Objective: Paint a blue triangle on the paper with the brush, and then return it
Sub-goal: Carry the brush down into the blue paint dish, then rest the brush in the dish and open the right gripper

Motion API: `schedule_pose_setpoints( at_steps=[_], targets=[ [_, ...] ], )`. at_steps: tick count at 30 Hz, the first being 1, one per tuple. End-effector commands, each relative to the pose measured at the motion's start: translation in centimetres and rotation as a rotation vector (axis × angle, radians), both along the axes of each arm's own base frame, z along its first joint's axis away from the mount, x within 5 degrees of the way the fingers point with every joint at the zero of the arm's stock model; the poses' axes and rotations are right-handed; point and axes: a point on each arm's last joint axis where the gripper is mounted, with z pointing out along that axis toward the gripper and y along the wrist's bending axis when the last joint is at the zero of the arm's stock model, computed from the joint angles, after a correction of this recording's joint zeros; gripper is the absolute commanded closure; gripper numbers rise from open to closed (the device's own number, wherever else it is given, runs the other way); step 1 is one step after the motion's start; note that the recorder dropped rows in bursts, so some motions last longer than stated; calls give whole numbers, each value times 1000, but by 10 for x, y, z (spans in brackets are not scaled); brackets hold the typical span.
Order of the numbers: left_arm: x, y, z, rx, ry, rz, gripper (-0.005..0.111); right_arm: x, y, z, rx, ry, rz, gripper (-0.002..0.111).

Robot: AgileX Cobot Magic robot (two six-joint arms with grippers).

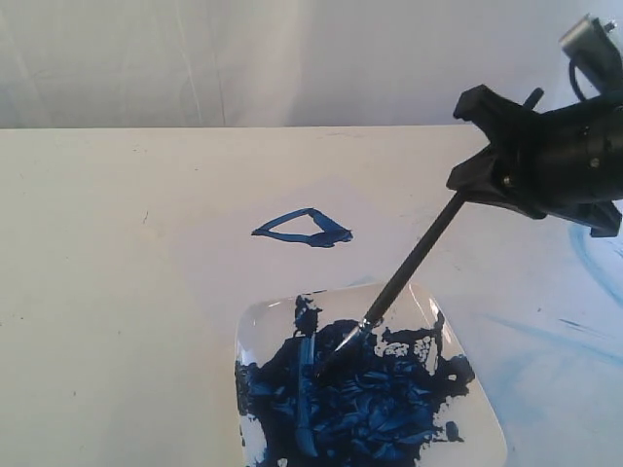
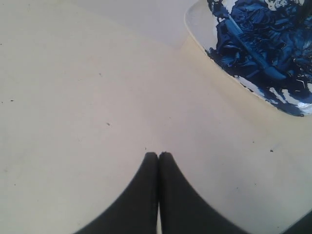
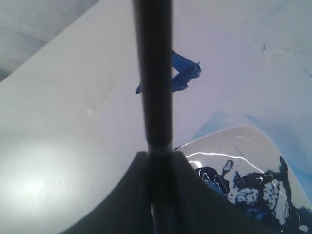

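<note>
The blue triangle [image 1: 304, 228] is a small dark-blue outline on the paper [image 1: 292, 175], whose edges are too faint to trace. My right gripper [image 1: 487, 146] hangs above the table at the right, shut on the black handle of the brush [image 1: 419, 258]. The brush slants down to the left and its bristles [image 1: 336, 350] rest in the paint. In the right wrist view the brush [image 3: 153, 73] runs out from between the right gripper [image 3: 158, 156] and crosses the triangle [image 3: 184, 73]. My left gripper [image 2: 158, 155] is shut and holds nothing, over bare table.
A square white plate [image 1: 255, 321] smeared with a big dark-blue paint blob [image 1: 360, 399] sits at the front centre; its rim [image 2: 192, 31] shows near the left gripper. Faint light-blue smears [image 1: 594, 263] mark the table at the right.
</note>
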Motion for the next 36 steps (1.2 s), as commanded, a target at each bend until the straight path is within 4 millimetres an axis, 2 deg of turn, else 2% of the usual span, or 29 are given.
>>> schedule_pose_setpoints(
  at_steps=[1,5,9,21,36],
  targets=[
    [-1,-1,-2,-18,-1,-3,107,24,-1,-7,-6,122,35,108],
    [1,-1,-4,-20,-15,12,107,44,-6,-8,-22,168,84,108],
    [1,-1,-4,-19,-16,10,107,53,-10,-12,-52,171,134,108],
    [4,0,-7,-13,-39,18,107,66,-9,-42,-78,265,162,108],
    [3,-1,-6,-32,-34,16,107,72,-8,-62,-94,332,174,108]
  ],
)
